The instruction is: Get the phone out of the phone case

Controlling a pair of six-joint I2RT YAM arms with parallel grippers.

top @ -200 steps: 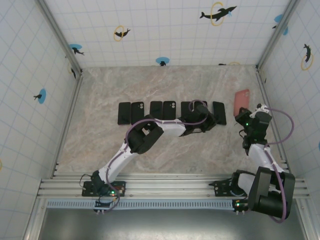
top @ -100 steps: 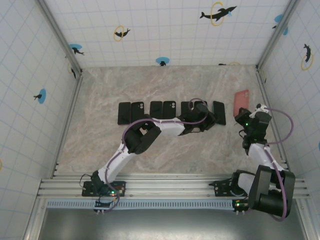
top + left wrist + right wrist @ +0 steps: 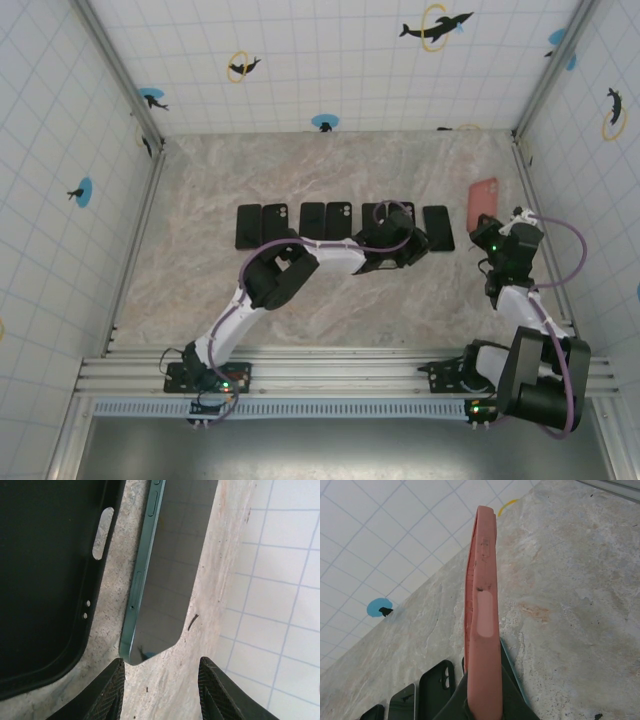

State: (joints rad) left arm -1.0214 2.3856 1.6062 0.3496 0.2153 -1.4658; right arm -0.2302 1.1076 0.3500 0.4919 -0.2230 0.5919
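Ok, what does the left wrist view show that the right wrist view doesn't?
Left wrist: a phone lying flat, dark glass up, beside an empty black case, the open left hand just short of it. Right wrist: the pink phone case on edge, pinched in the right hand, with a dolphin sticker beyond. Both: the marble tabletop and the tiled wall.

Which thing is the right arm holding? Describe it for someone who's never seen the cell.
On the marble table, look right of the row of black phones. The right gripper grips a phone case there. It is the only pink one.
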